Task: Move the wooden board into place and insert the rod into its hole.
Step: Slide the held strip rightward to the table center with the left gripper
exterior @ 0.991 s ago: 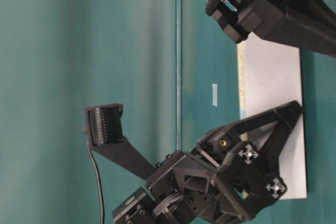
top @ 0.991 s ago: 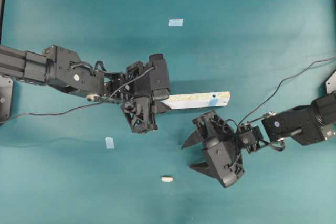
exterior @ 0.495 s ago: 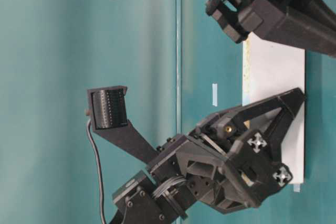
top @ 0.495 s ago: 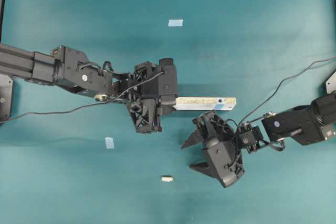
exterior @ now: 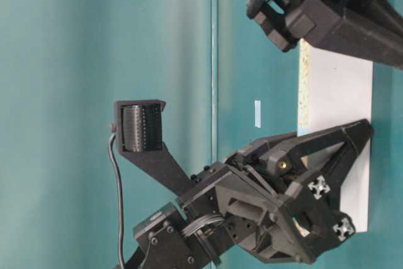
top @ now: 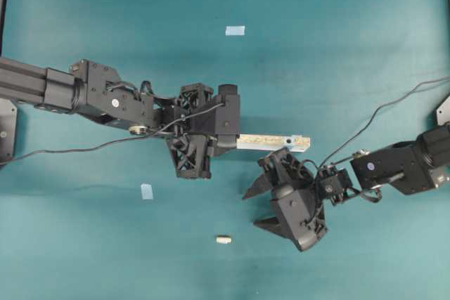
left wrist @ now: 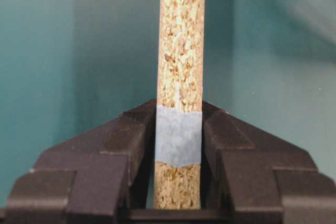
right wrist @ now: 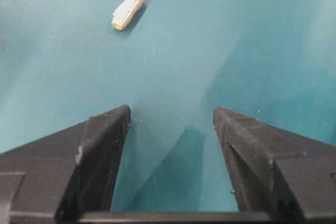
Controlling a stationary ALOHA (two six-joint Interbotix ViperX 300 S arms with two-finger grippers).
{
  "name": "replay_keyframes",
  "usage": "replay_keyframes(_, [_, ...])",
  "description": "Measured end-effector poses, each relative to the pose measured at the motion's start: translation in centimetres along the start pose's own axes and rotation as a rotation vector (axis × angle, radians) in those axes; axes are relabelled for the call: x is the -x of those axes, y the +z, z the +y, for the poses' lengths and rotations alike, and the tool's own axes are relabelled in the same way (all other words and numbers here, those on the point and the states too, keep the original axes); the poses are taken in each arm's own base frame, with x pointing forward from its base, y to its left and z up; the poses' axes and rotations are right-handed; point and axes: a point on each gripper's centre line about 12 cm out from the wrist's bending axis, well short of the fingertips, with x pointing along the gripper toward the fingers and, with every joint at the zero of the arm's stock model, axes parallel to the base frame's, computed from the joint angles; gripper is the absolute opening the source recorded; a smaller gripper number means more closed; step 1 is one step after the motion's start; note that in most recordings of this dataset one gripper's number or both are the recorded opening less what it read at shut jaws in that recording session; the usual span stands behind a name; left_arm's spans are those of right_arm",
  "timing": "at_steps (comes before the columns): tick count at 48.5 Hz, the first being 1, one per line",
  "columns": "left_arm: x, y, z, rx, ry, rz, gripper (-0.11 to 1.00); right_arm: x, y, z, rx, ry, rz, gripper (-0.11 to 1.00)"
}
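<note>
- The left gripper (left wrist: pixel 178 145) is clenched on the board (top: pixel 271 142), its two fingers (left wrist: pixel 123 145) pressing the board's faces; the speckled chipboard edge faces the left wrist camera.
- A strip of pale-blue tape (left wrist: pixel 178 136) wraps that edge right where the fingers meet it.
- In the overhead view the board is held on edge, running rightward from the left gripper (top: pixel 223 144), its free end just above the right gripper (top: pixel 258 207).
- A pale-blue mark (top: pixel 290 141) sits near the board's free end; the hole itself can be made out as a small dark spot.
- In the table-level view the board's white face (exterior: pixel 340 92) shows, with the right gripper in front of it.
- The right gripper (right wrist: pixel 170 124) is released, jaws spread wide over bare teal bench (right wrist: pixel 220 40), grasping nothing.
- The rod (top: pixel 223 239) lies on the bench, left of the right gripper and well apart from the board; in the right wrist view it (right wrist: pixel 127 9) lies ahead of the jaws, to the left.
- Two tape squares (top: pixel 235 30) (top: pixel 146 191) lie flat on the bench.
- No readable writing or brand shows anywhere.
</note>
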Motion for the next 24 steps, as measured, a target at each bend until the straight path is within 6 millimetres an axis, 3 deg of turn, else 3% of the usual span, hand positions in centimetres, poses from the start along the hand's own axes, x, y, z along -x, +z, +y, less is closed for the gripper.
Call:
replay_keyframes(5, [-0.05, -0.08, 0.0, 0.003, 0.0, 0.005, 0.31, 0.02, -0.06, 0.01, 0.0, 0.0, 0.002, 0.72])
replay_keyframes(11, [-0.04, -0.17, 0.25, 0.04, 0.003, 0.012, 0.6, 0.02, -0.06, 0.01, 0.0, 0.0, 0.002, 0.72])
replay_keyframes(24, [0.18, -0.21, 0.23, 0.108, 0.003, 0.018, 0.81, 0.0, 0.0, 0.0, 0.0, 0.0, 0.0, 0.72])
